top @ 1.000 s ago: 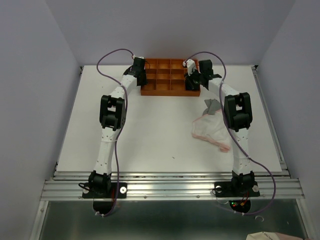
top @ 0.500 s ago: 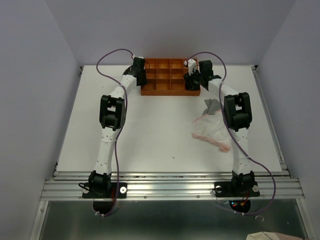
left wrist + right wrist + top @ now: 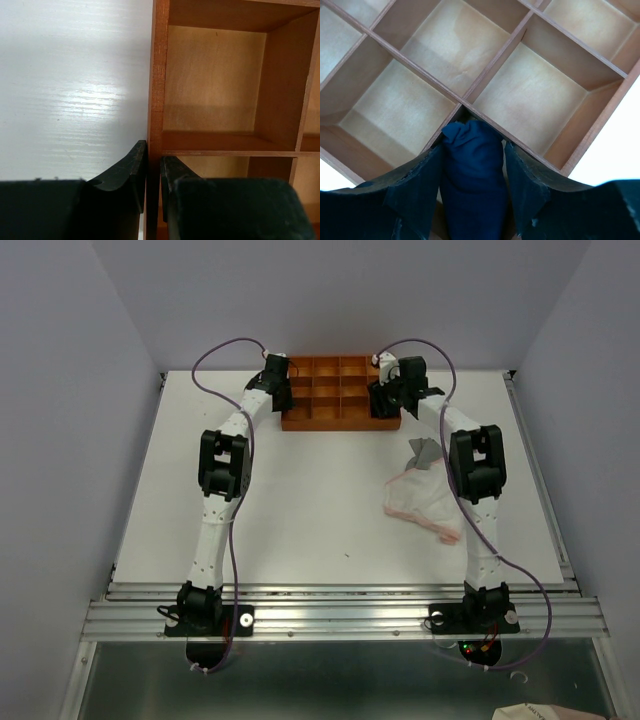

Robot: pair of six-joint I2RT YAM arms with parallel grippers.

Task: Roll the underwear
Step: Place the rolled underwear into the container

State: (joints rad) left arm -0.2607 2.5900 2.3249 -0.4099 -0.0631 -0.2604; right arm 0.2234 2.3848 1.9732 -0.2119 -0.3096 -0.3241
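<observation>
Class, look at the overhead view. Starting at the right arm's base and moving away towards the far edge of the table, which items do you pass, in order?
thin pale pink cloth garment → grey cloth garment → orange wooden compartment tray

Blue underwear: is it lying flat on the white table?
No, the blue underwear is bunched up between the right fingers, down at the wooden tray's compartments.
</observation>
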